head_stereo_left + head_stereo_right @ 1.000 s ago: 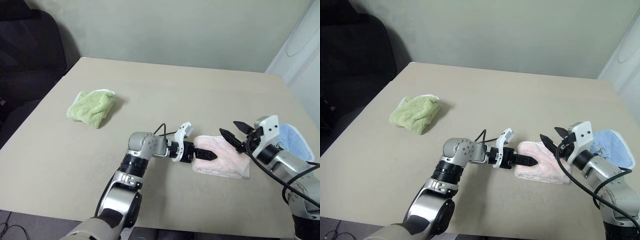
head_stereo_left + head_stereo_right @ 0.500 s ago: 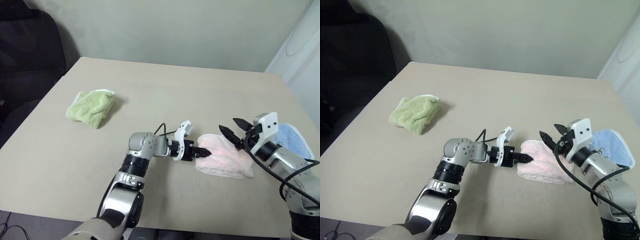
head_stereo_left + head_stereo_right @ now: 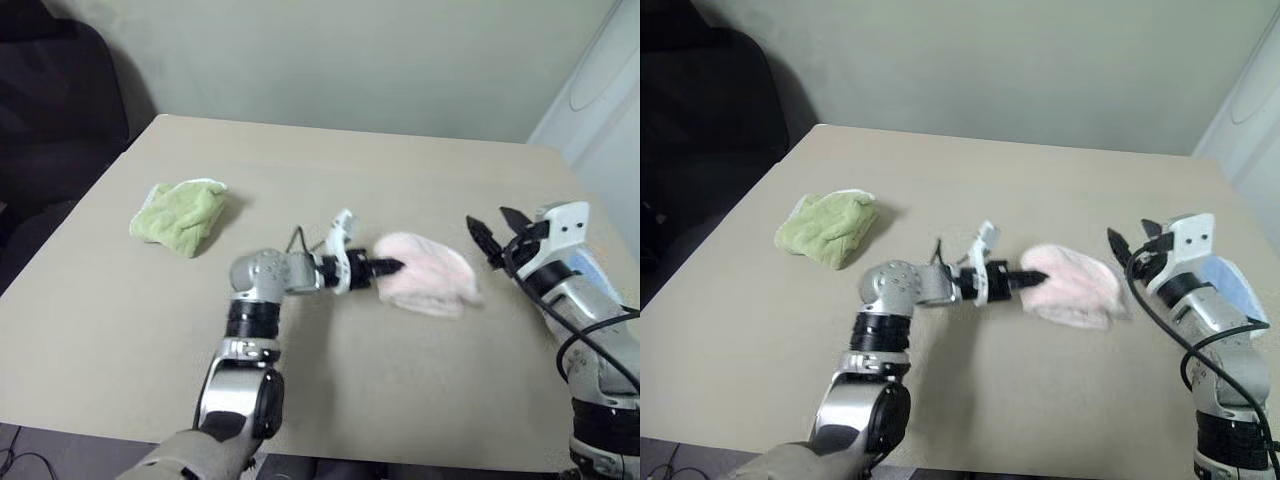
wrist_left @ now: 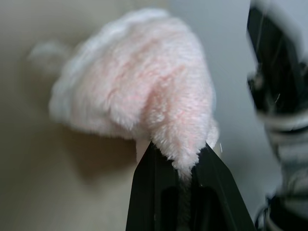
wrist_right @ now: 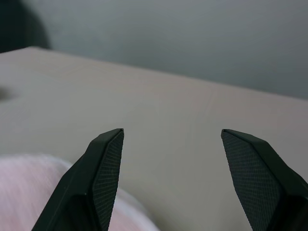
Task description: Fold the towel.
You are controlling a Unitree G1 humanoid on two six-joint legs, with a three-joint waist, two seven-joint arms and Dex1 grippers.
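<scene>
Beige table (image 3: 420,170) — pale green wall (image 3: 380,60), dark chair (image 3: 50,110) beside.

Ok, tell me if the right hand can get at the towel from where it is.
Probably yes. The right hand is open and empty beside the towel, with bare table between them and nothing in the way; the left hand grips the towel's other side.

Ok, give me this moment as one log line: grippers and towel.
left gripper: shut on towel edge | towel: bunched, partly lifted off table | right gripper: open, beside towel, not touching
</scene>
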